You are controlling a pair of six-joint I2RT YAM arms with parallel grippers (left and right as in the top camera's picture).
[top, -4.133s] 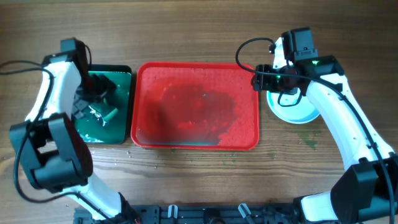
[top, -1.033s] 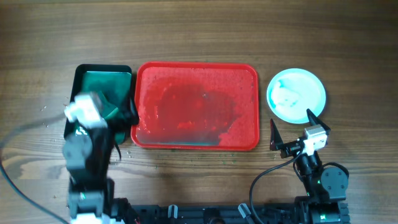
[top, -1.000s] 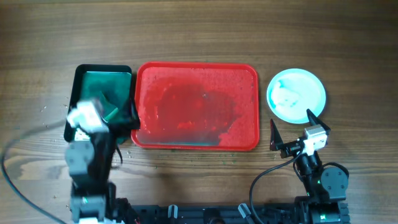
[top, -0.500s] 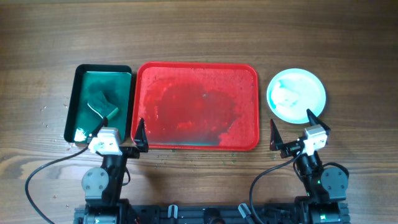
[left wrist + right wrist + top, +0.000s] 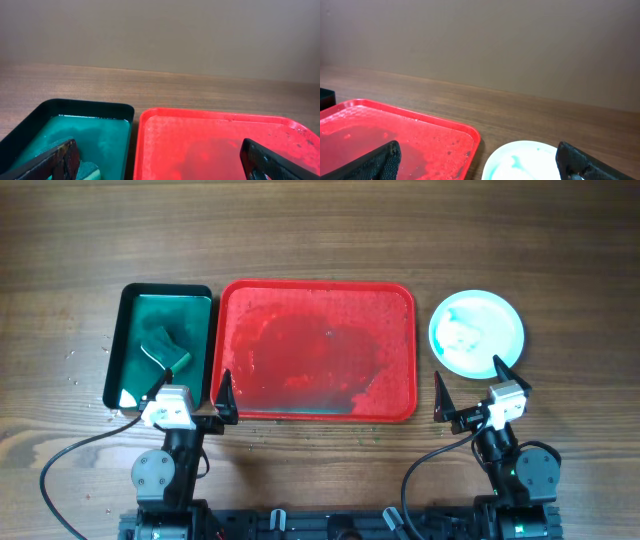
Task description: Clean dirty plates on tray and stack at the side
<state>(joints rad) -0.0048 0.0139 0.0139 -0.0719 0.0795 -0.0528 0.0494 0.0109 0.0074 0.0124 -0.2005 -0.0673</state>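
Note:
The red tray (image 5: 316, 350) lies mid-table, wet and smeared, with no plates on it. A pale plate (image 5: 476, 333) with teal smears sits on the table right of the tray; I cannot tell whether others lie under it. My left gripper (image 5: 190, 387) is open and empty at the front edge, before the gap between the green tray and the red tray (image 5: 210, 145). My right gripper (image 5: 470, 385) is open and empty just in front of the plate (image 5: 525, 162). The red tray's right corner (image 5: 395, 130) shows in the right wrist view.
A smaller dark green tray (image 5: 160, 345) with a black rim stands left of the red tray and holds green liquid and a sponge (image 5: 163, 348). It also shows in the left wrist view (image 5: 100, 135). Small crumbs lie on the wood near the front.
Both arms have pulled back from the green tray and the plate to the table's front edge. The left arm arrived last. Nothing moved in the last half second.

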